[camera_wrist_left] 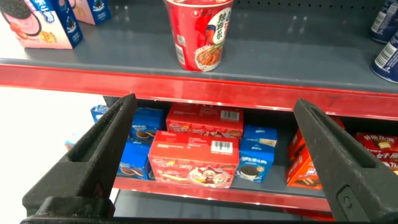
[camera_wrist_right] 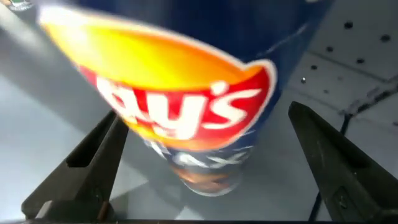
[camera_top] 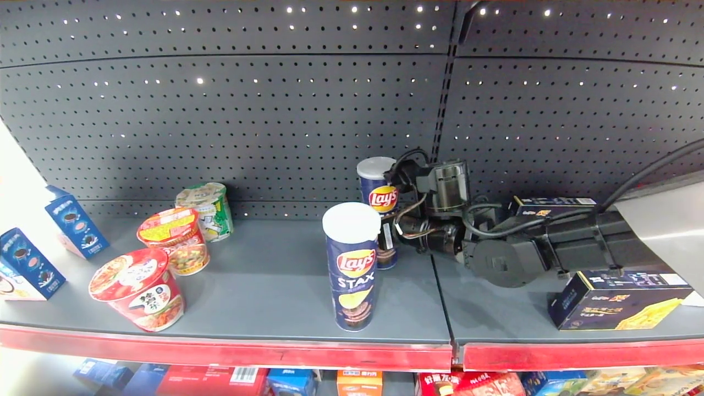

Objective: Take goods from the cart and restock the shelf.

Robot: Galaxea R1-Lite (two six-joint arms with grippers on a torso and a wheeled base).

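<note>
Your right gripper (camera_top: 397,223) reaches in over the shelf (camera_top: 264,291) to the rear can (camera_top: 377,198). That can stands upright at the back, just behind the front can (camera_top: 352,264), which looks like filling the row from the back forward. Its fingers (camera_wrist_right: 87,168) are spread wide either side of the rear can and seem not to press it. Your left gripper (camera_wrist_left: 214,102) hangs before the shelf's edge, wide open and empty, likely kept out of the way.

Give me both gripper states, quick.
Left gripper: open, empty.
Right gripper: open, straddling the rear chip can, with a gap showing on one side.
</note>
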